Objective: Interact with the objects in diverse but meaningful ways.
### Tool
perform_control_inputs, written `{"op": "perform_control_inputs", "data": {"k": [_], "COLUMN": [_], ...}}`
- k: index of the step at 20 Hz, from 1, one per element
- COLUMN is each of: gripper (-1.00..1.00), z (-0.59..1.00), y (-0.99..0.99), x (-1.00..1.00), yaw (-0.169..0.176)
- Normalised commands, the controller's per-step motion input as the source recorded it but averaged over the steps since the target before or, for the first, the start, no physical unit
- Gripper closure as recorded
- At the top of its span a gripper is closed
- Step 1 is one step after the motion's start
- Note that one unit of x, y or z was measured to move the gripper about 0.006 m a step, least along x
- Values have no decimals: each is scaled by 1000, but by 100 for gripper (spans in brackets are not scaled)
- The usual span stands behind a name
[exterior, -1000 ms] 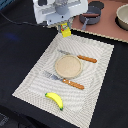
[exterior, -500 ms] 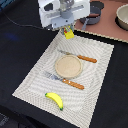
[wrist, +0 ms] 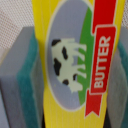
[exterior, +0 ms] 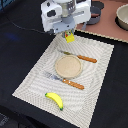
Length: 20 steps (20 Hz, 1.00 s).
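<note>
Between teal pads, yellow block [wrist: 75,60] — cow picture, "BUTTER" ribbon

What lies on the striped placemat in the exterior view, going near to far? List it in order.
Banana → fork → round plate → knife → yellow butter block held in the gripper.

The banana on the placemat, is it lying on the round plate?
No, the banana lies on the bare placemat near its front edge, apart from the plate.
</note>
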Motion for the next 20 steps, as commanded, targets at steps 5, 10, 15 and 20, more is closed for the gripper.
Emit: {"op": "perform_control_inputs", "data": {"k": [5, 10, 15, 20], "gripper": [100, 100, 100, -100], "z": [-281, -261, -183, -124], "y": [295, 356, 383, 369], "x": [117, 34, 93, 123], "yaw": [0, 0, 0, 0]}}
